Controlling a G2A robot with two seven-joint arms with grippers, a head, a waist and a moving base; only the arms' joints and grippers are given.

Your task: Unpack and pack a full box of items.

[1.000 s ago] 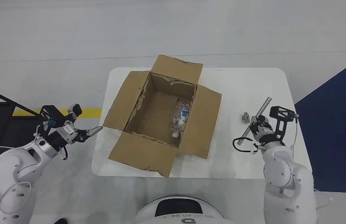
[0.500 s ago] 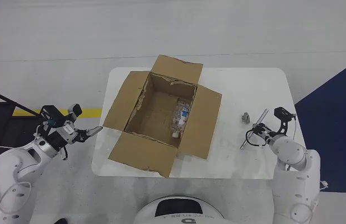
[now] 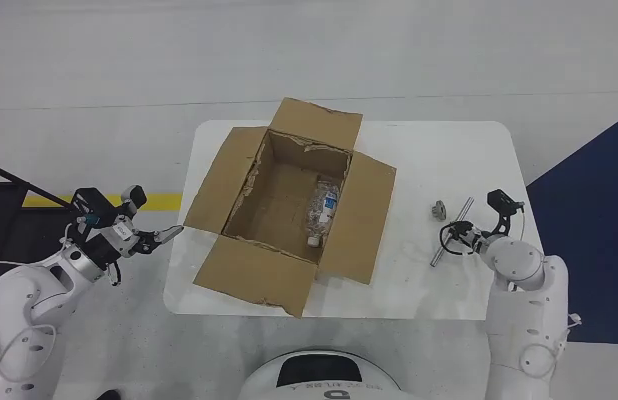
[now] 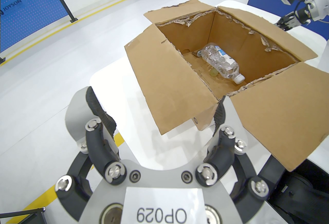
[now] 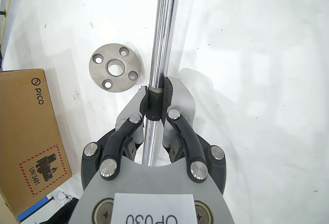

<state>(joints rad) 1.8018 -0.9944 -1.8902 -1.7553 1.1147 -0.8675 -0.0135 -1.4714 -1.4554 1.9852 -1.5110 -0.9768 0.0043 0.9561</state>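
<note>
An open cardboard box (image 3: 251,262) stands in the middle of the white table (image 3: 439,150). A clear plastic bottle (image 3: 323,210) lies on its side on the box floor (image 4: 219,60). To the right of the box, my right gripper (image 3: 451,238) is shut on the middle of a shiny metal rod (image 5: 165,29), which points away along the tabletop. A round metal flange (image 5: 115,67) with several holes lies tilted right beside the rod (image 3: 461,216). My left gripper (image 4: 156,109) hangs open with nothing in it, off the table's left edge (image 3: 154,238).
The box's four flaps are folded outward; the near flap (image 4: 277,127) overhangs the table's front edge. One flap (image 5: 25,119) lies close to the flange (image 3: 438,210). The table's right part around the rod is bare.
My right arm has brought the rod down from a raised tilt to low on the table beside the flange. The left arm has not moved.
</note>
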